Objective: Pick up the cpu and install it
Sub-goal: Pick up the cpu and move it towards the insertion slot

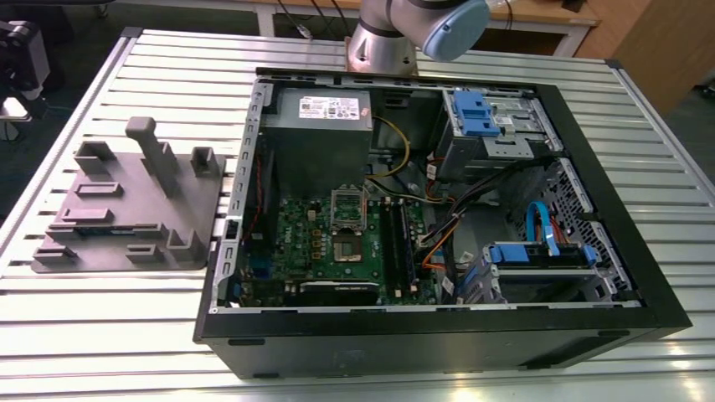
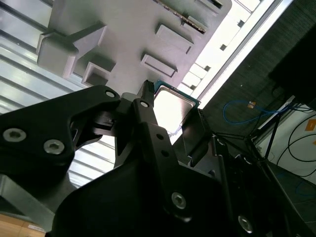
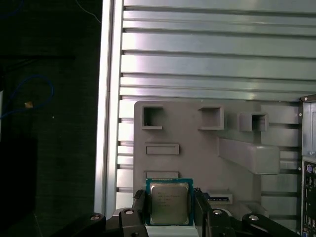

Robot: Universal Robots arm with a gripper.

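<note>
Exterior view
Arm: a grey and blue joint of the arm (image 1: 419, 29) shows at the far edge of the table (image 1: 335, 50).
Table: ribbed metal slats.
Tray: the grey tray (image 1: 123, 209), with slots and posts, lies on the exterior view's left, just beside the case (image 1: 447, 335).
Case: black, open on top, with a green board (image 1: 318, 243) on its floor.
Socket frame: the silver socket frame (image 1: 348, 207) sits near the board's middle.

Second wrist view
Gripper: the gripper (image 2: 173, 116) is black and its jaws are narrowed onto the cpu (image 2: 174, 104).
Cpu: bright metal top with a teal rim, clamped by two opposite edges and seen against the tray (image 2: 133, 29).
Cable: a blue cable (image 2: 237, 111) loops over dark floor beyond the table edge.

First wrist view
Gripper: the gripper (image 3: 169, 210) has one of its fingers (image 3: 139, 206) pressed on each side of the cpu (image 3: 169, 201).
Cpu: held flat, metal top facing the camera, in front of the tray (image 3: 197, 158).
Tray: rests on the table (image 3: 197, 49).
Case: a corner of the case (image 3: 308, 163) shows beside the tray.
</note>
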